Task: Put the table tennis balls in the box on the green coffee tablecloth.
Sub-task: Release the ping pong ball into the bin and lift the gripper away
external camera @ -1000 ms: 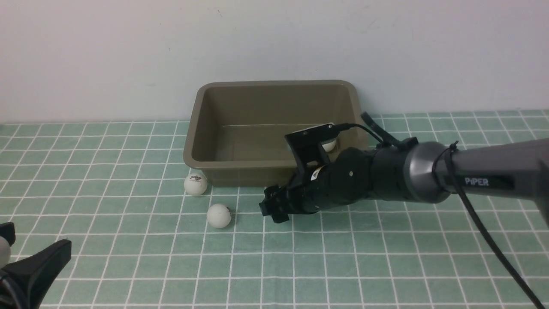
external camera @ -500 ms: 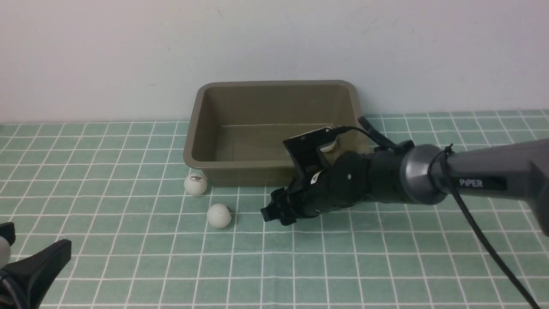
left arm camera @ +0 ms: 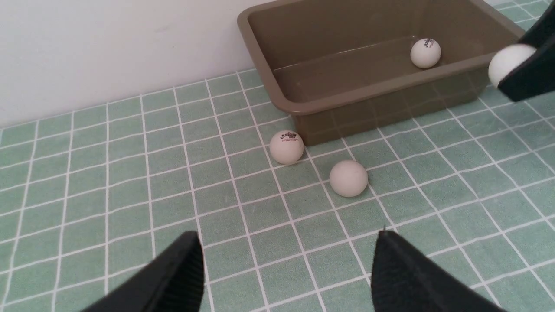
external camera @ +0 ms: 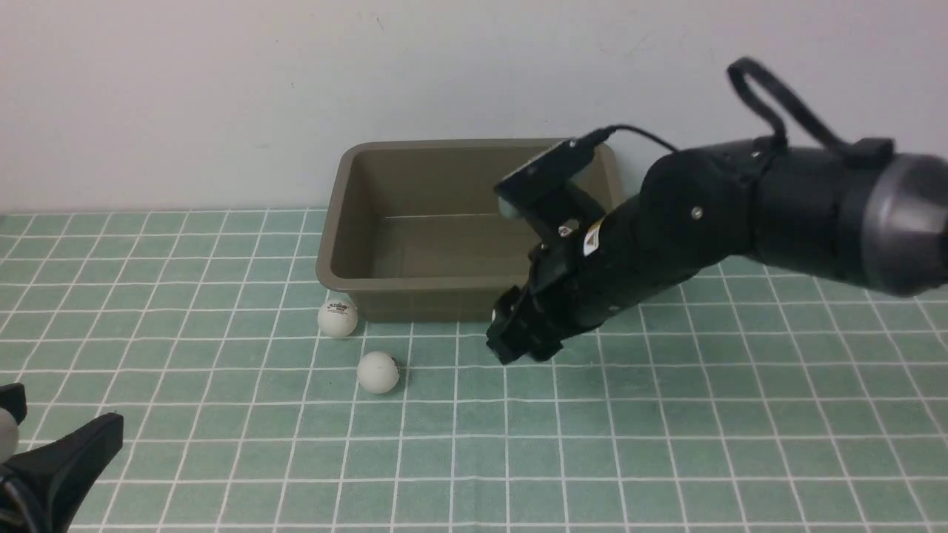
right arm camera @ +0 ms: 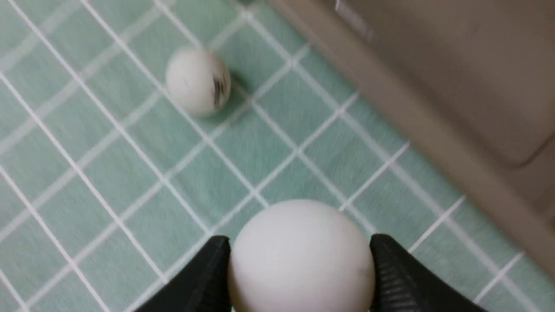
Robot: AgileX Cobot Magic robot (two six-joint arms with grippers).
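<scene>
With my right gripper (external camera: 518, 342) I am pinching a ball (right arm camera: 301, 255), and the box (external camera: 415, 302) is lying just beyond it, away from my base, long side crosswise.

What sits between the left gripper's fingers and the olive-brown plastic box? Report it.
A logo-printed white table tennis ball and a plain white one, shown in the left wrist view.

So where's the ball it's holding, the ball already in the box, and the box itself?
Held ball (right arm camera: 301, 255): right wrist view, centre of its visible face.
Ball in the box (left arm camera: 425, 53): left wrist view, middle of the ball.
Box (left arm camera: 381, 110): left wrist view, near outer wall.
</scene>
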